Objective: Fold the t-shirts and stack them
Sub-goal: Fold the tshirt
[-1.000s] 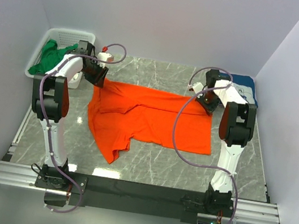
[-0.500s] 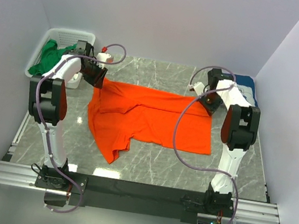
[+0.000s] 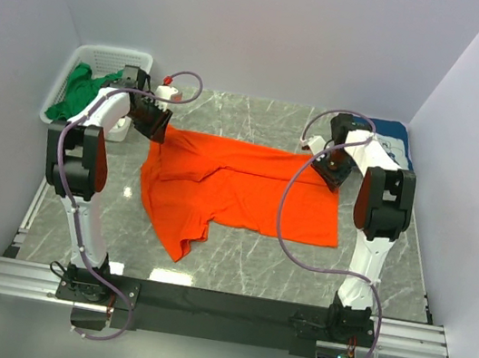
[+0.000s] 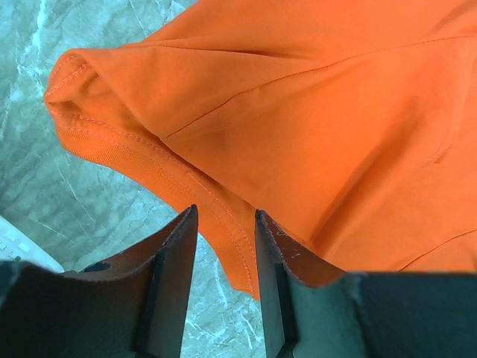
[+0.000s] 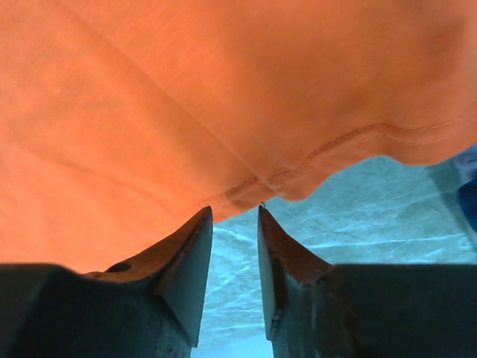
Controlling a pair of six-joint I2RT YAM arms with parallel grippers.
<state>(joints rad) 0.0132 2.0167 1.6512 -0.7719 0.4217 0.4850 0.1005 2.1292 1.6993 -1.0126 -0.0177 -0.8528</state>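
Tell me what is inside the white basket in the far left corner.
A crumpled green t-shirt lies in the basket. The left arm covers the basket's near right part, and anything beneath the shirt is hidden.

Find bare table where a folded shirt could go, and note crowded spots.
Free: the near marble strip between the orange t-shirt and the base rail; the far middle strip behind it. Crowded: the basket and left tool far left, the navy t-shirt and right tool far right.
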